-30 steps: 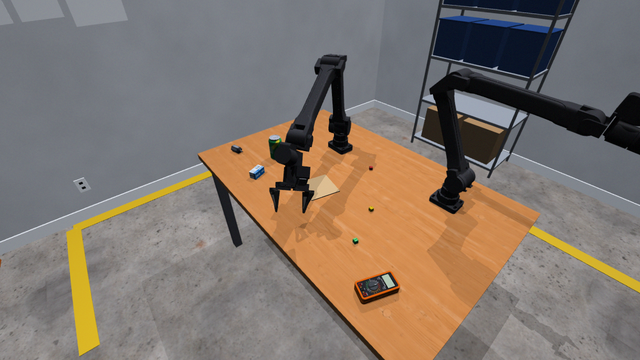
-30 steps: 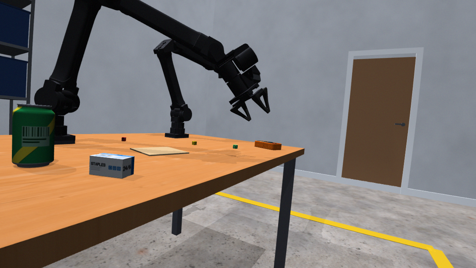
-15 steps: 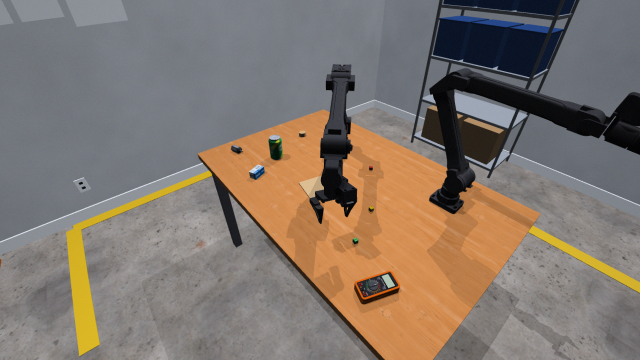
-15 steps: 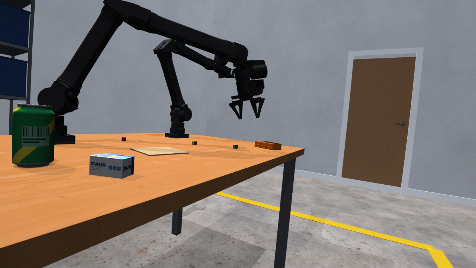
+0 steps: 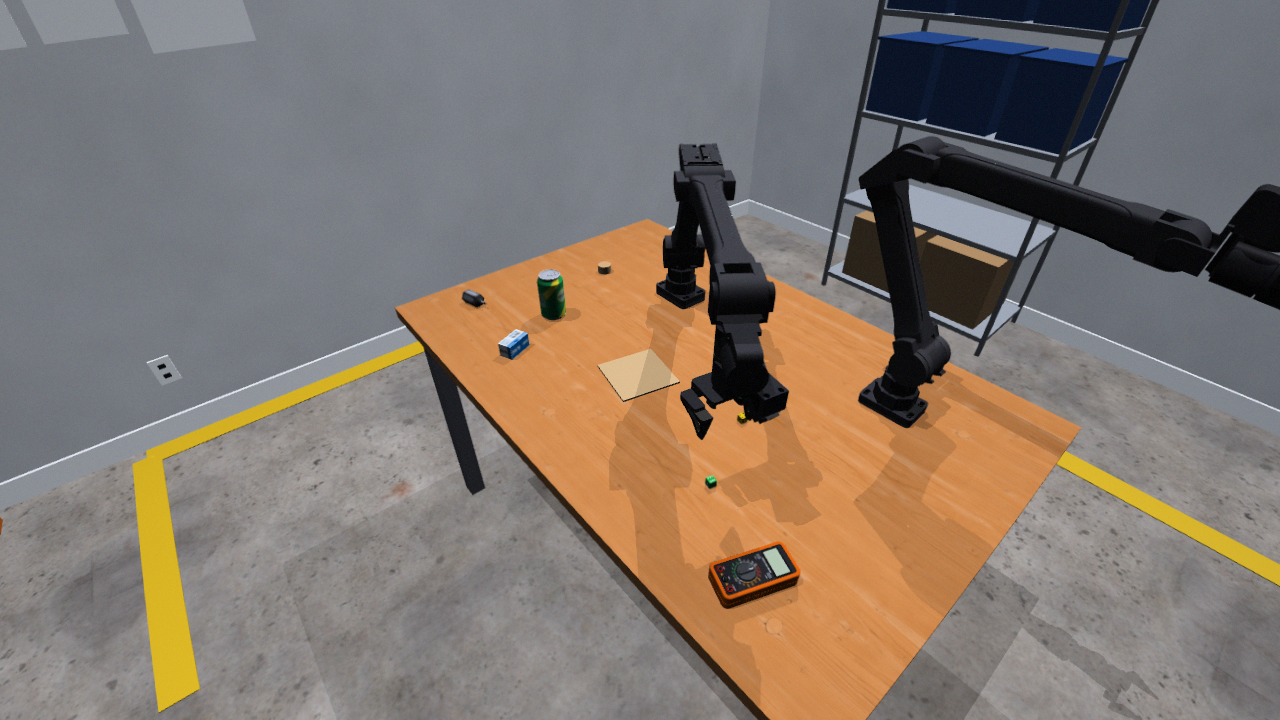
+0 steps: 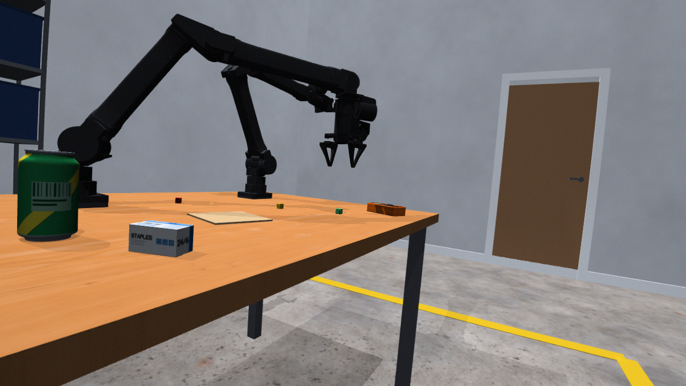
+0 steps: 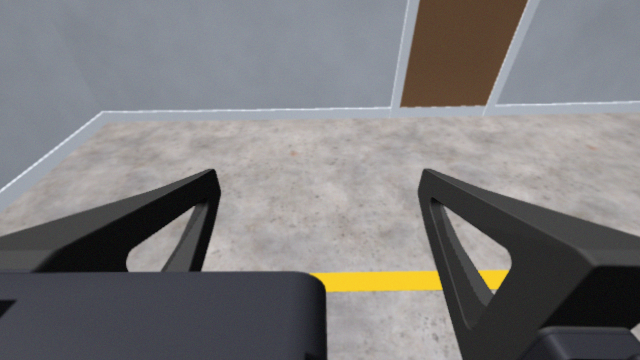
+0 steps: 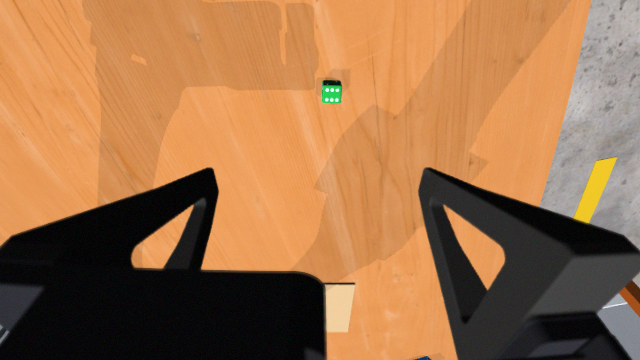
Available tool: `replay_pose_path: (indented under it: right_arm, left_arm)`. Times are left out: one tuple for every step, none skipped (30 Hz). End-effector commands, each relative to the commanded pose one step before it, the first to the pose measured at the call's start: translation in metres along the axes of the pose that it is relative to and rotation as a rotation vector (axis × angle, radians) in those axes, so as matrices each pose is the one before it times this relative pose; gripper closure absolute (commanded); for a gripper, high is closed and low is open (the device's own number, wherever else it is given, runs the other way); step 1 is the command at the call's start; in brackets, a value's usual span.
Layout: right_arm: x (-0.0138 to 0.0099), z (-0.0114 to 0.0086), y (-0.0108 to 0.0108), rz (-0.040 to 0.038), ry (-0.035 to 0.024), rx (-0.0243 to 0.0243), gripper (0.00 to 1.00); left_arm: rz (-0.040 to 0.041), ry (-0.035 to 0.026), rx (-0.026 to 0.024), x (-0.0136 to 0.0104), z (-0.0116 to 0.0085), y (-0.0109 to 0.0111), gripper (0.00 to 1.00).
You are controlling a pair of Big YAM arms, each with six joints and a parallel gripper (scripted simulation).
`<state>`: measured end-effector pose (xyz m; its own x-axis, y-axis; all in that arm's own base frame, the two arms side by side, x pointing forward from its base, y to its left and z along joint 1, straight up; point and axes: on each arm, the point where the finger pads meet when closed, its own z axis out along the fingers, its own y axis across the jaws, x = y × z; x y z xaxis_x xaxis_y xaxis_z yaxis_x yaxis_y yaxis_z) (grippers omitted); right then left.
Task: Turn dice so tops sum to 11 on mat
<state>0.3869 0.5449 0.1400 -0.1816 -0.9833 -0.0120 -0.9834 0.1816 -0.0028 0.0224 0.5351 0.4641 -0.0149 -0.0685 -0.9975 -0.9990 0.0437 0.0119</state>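
Green die (image 5: 710, 481) (image 6: 338, 211) (image 8: 332, 94) looks tiny, so if the right gripper (image 5: 732, 425) (image 6: 341, 166) (image 8: 318, 179), wide open, drops off-centre it'll probably flick it away imo; left gripper (image 7: 320, 180) gapes too
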Motion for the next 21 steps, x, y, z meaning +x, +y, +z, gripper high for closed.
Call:
replay_pose_path:
  right_arm:
    - [-0.00351, -0.00918, -0.02424, 0.04387, -0.01917, 0.01511, 0.00]
    - [0.00169, 0.00262, 0.00079, -0.00121, 0.00624, -0.00297, 0.00]
    - [0.00163, 0.00224, 0.00076, -0.00356, 0.00609, -0.00285, 0.00]
    - [-0.00121, -0.00019, 0.00232, -0.00452, -0.00064, 0.00000, 0.00]
    - [-0.00524, -0.00004, 0.00865, -0.01472, -0.00498, 0.00156, 0.00]
    - [-0.00122, -0.00001, 0.00252, -0.00417, -0.00056, -0.00047, 0.00]
    - [0.00002, 0.00000, 0.00005, -0.00023, 0.00006, -0.00024, 0.00]
    - [0.00000, 0.00000, 0.00000, 0.00000, 0.00000, 0.00000, 0.00]
    - [0.00011, 0.00000, -0.00023, 0.00038, 0.00001, 0.00001, 0.00]
    - [0.00112, 0.00000, -0.00244, 0.00395, 0.00005, 0.00010, 0.00]
    - [0.00000, 0.00000, 0.00000, 0.00000, 0.00000, 0.00000, 0.00]
    - [0.00000, 0.00000, 0.00000, 0.00000, 0.00000, 0.00000, 0.00]
    - [0.00123, 0.00000, -0.00268, 0.00434, 0.00006, 0.00011, 0.00]
    - [0.00000, 0.00000, 0.00000, 0.00000, 0.00000, 0.00000, 0.00]
    - [0.00000, 0.00000, 0.00000, 0.00000, 0.00000, 0.00000, 0.00]
    - [0.00000, 0.00000, 0.00000, 0.00000, 0.00000, 0.00000, 0.00]
    - [0.00000, 0.00000, 0.00000, 0.00000, 0.00000, 0.00000, 0.00]
    - [0.00000, 0.00000, 0.00000, 0.00000, 0.00000, 0.00000, 0.00]
    - [0.00000, 0.00000, 0.00000, 0.00000, 0.00000, 0.00000, 0.00]
    - [0.00000, 0.00000, 0.00000, 0.00000, 0.00000, 0.00000, 0.00]
    - [0.00000, 0.00000, 0.00000, 0.00000, 0.00000, 0.00000, 0.00]
  left_arm:
    - [-0.01235, -0.06904, -0.01349, -0.03693, 0.00673, 0.00658, 0.00]
    - [0.00000, 0.00000, 0.00000, 0.00000, 0.00000, 0.00000, 0.00]
    - [0.00000, 0.00000, 0.00000, 0.00000, 0.00000, 0.00000, 0.00]
    - [0.00000, 0.00000, 0.00000, 0.00000, 0.00000, 0.00000, 0.00]
    - [0.00000, 0.00000, 0.00000, 0.00000, 0.00000, 0.00000, 0.00]
    - [0.00000, 0.00000, 0.00000, 0.00000, 0.00000, 0.00000, 0.00]
    - [0.00000, 0.00000, 0.00000, 0.00000, 0.00000, 0.00000, 0.00]
    - [0.00000, 0.00000, 0.00000, 0.00000, 0.00000, 0.00000, 0.00]
    - [0.00000, 0.00000, 0.00000, 0.00000, 0.00000, 0.00000, 0.00]
    - [0.00000, 0.00000, 0.00000, 0.00000, 0.00000, 0.00000, 0.00]
    - [0.00000, 0.00000, 0.00000, 0.00000, 0.00000, 0.00000, 0.00]
    - [0.00000, 0.00000, 0.00000, 0.00000, 0.00000, 0.00000, 0.00]
    - [0.00000, 0.00000, 0.00000, 0.00000, 0.00000, 0.00000, 0.00]
    - [0.00000, 0.00000, 0.00000, 0.00000, 0.00000, 0.00000, 0.00]
    - [0.00000, 0.00000, 0.00000, 0.00000, 0.00000, 0.00000, 0.00]
    - [0.00000, 0.00000, 0.00000, 0.00000, 0.00000, 0.00000, 0.00]
    - [0.00000, 0.00000, 0.00000, 0.00000, 0.00000, 0.00000, 0.00]
    - [0.00000, 0.00000, 0.00000, 0.00000, 0.00000, 0.00000, 0.00]
    - [0.00000, 0.00000, 0.00000, 0.00000, 0.00000, 0.00000, 0.00]
    - [0.00000, 0.00000, 0.00000, 0.00000, 0.00000, 0.00000, 0.00]
    - [0.00000, 0.00000, 0.00000, 0.00000, 0.00000, 0.00000, 0.00]
